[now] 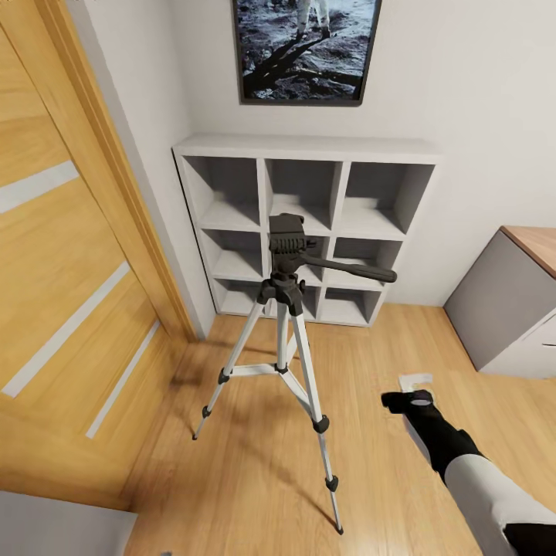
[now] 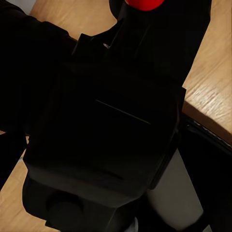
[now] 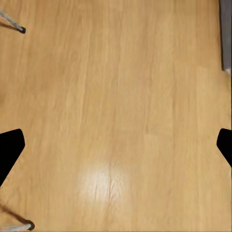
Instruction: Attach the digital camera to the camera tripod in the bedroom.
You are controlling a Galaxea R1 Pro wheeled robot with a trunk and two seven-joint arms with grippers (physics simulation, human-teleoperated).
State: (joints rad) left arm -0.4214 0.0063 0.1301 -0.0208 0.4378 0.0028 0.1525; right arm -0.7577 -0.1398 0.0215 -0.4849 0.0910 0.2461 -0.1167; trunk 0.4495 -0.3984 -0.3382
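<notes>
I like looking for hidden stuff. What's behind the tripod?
Behind the camera tripod stands a white shelf with open cubbies against the wall. The tripod's head covers part of the middle cubby.

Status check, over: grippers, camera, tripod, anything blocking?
Right gripper open, empty, over bare floor. Left gripper: state unreadable; black digital camera with red button close against its wrist view. Camera tripod upright before white shelving, head bare. Nothing blocking.
</notes>
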